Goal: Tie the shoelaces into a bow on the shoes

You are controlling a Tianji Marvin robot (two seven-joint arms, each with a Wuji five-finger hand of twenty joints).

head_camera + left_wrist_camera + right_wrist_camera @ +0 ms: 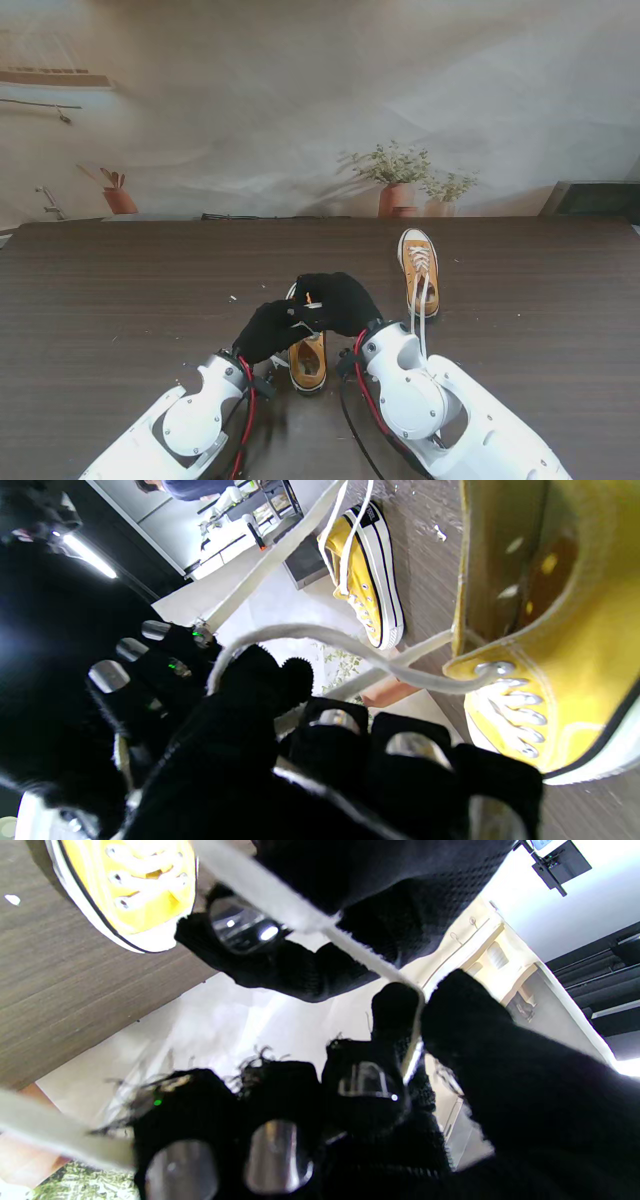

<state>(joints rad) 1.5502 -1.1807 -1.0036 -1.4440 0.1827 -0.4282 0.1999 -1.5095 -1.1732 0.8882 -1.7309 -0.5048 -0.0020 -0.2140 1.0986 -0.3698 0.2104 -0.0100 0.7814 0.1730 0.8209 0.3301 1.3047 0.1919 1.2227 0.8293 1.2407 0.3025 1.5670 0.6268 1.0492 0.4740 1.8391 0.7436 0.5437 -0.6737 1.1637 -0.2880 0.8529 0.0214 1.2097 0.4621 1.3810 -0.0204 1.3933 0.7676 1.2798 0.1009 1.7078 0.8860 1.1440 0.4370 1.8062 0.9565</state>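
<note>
The near shoe (308, 362) sits at 6 o'clock on the table (120, 300). Your left hand (268, 330) and right hand (338, 300) each pinch its flat, limp lace (320, 636); grip near the eyelets, since it likely slips

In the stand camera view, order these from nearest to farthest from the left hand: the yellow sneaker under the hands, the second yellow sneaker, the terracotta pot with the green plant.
1. Yellow sneaker under the hands: right beside the black-gloved left hand.
2. Second yellow sneaker: farther from me, to the right.
3. Terracotta pot with green plant: beyond the table's far edge, right.
</note>
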